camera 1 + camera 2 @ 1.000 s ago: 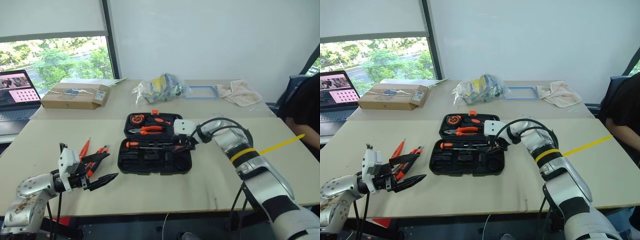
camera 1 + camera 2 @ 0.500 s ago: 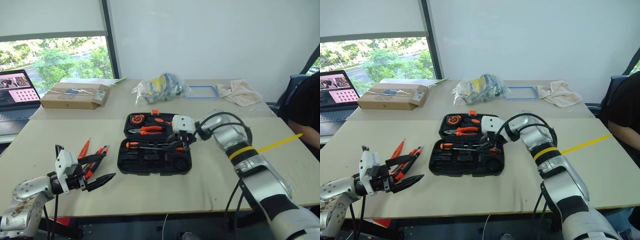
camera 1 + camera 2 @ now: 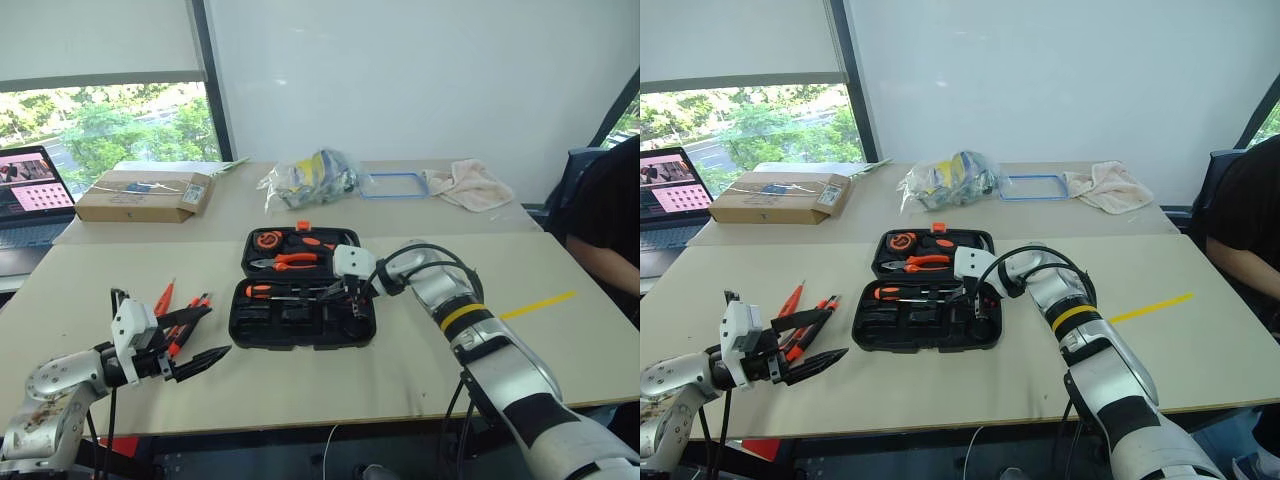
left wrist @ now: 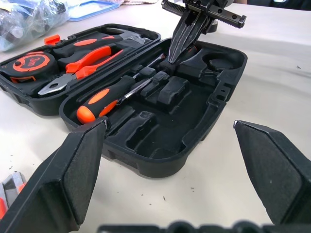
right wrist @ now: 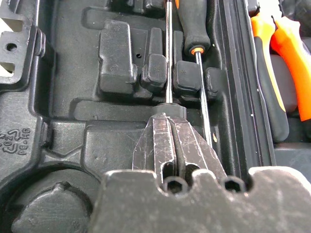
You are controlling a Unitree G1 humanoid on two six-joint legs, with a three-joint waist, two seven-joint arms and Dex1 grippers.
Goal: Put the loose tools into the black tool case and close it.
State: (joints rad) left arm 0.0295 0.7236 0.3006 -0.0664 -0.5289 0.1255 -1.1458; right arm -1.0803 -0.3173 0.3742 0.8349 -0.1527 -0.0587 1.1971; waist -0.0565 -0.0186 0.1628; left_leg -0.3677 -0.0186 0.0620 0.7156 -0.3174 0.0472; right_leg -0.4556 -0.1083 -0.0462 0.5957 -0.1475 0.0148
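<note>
The black tool case (image 3: 300, 325) lies open at the table's middle. A tape measure (image 3: 268, 240) and pliers (image 3: 290, 262) sit in its far half. An orange-and-black screwdriver (image 4: 104, 97) lies in a slot of the near half. My right gripper (image 3: 352, 296) is shut and points down into that near half, its tips touching the end of a thin screwdriver shaft (image 5: 167, 53); I cannot tell whether the shaft is pinched. My left gripper (image 3: 205, 335) stands open at the table's left front. Just behind it lie loose tools: a slim orange tester screwdriver (image 3: 165, 297) and orange-and-black tools (image 3: 195, 305).
A cardboard box (image 3: 145, 193) and a laptop (image 3: 30, 190) stand at the far left. A plastic bag (image 3: 310, 172), a blue-rimmed tray (image 3: 393, 184) and a cloth (image 3: 465, 185) lie along the back. A person (image 3: 600, 220) sits at the right, near a yellow tape strip (image 3: 535, 305).
My right gripper has shut and sunk leftward into the case's near half, onto the shaft. The left gripper has stayed open in place. The camera has shifted slightly.
</note>
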